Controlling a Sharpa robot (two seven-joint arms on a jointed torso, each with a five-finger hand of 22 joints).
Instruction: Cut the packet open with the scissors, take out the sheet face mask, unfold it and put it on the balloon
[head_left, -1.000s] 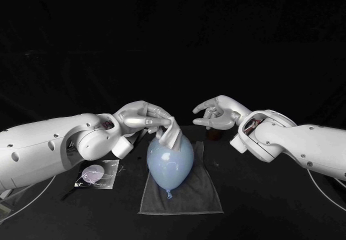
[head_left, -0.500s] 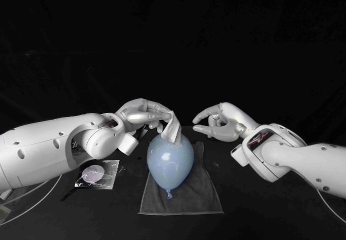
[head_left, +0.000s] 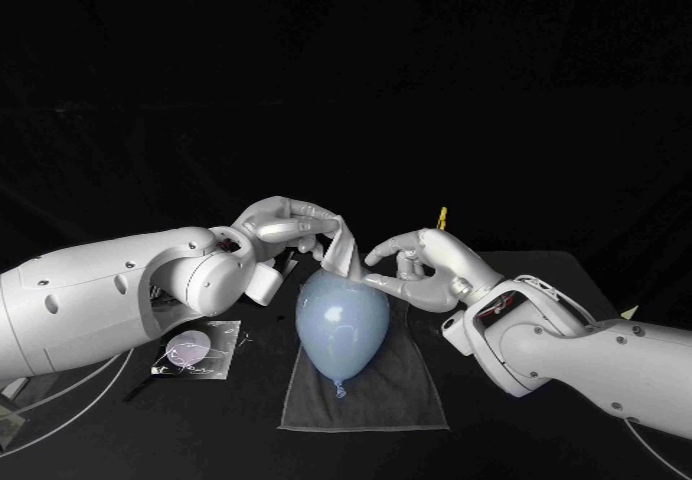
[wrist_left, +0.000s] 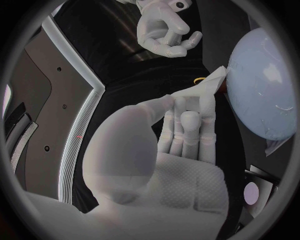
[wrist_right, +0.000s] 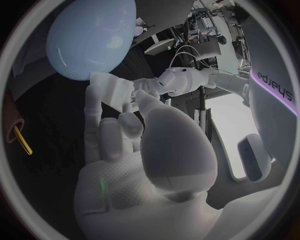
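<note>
Head view: up high, angled down across black table (head_left: 188, 420), mid range. Left wrist view: fisheye tight behind left hand (wrist_left: 181, 130), facing balloon (wrist_left: 262, 95). Right wrist view: tight behind right hand (wrist_right: 131, 145), facing opposite way. Shared by all three: balloon, both hands.

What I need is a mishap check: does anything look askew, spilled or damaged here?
Nothing looks spilled or damaged. The sheet mask is a folded strip, pinched by the left hand at the far end of the balloon rather than spread over it. The packet lies askew beside the towel.
</note>
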